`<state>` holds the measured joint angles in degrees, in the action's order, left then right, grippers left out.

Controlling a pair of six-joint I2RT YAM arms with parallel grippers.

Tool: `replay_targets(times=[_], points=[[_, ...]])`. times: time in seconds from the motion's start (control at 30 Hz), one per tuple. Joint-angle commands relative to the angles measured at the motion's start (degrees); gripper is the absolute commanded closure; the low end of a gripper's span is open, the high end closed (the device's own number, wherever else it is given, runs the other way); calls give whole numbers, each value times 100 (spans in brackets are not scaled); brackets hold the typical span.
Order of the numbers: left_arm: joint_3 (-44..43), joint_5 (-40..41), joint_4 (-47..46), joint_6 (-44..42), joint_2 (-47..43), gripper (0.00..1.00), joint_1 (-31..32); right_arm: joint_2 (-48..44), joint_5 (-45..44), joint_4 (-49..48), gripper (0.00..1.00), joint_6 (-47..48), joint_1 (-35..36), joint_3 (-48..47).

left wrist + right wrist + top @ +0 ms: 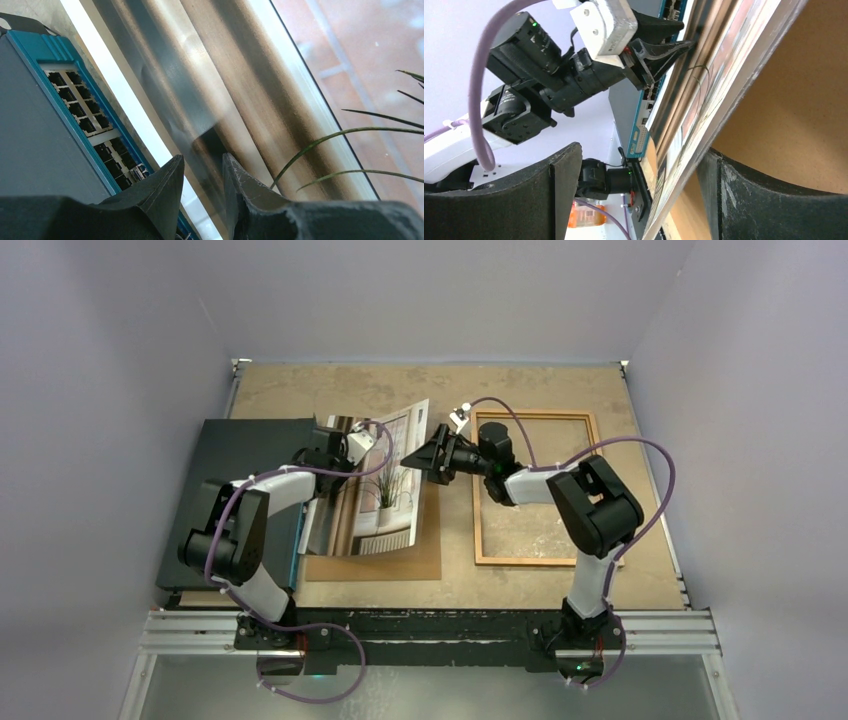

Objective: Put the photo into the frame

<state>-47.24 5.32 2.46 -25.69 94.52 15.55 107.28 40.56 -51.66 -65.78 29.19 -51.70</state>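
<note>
The photo (380,485) is up off the desk (300,390), tilted above the brown board (400,565), just left of the frame (530,561), which lies flat. The left tool (202,165) is at the photo's face near its left edge, jaws narrow. The right tool (412,460) gapes wide, one finger on either side of the photo's right edge.

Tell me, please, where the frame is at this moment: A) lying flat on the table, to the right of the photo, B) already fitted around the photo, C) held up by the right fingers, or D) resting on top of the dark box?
A: the frame lies flat on the table with bare tabletop showing through it, and the photo is tilted up to its left.
</note>
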Motion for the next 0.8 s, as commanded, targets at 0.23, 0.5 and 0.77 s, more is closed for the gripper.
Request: replay_targets(times=[0.23, 0.5, 0.77], points=[[-336, -505, 1496, 270, -360, 55, 3, -551, -326, 1542, 44, 726, 29, -331], [-473, -588, 1739, 213, -414, 54, 5, -553, -131, 1232, 72, 501, -22, -157], [-407, -383, 1633, 181, -391, 55, 5, -921, 65, 1229, 71, 529, -247, 122]])
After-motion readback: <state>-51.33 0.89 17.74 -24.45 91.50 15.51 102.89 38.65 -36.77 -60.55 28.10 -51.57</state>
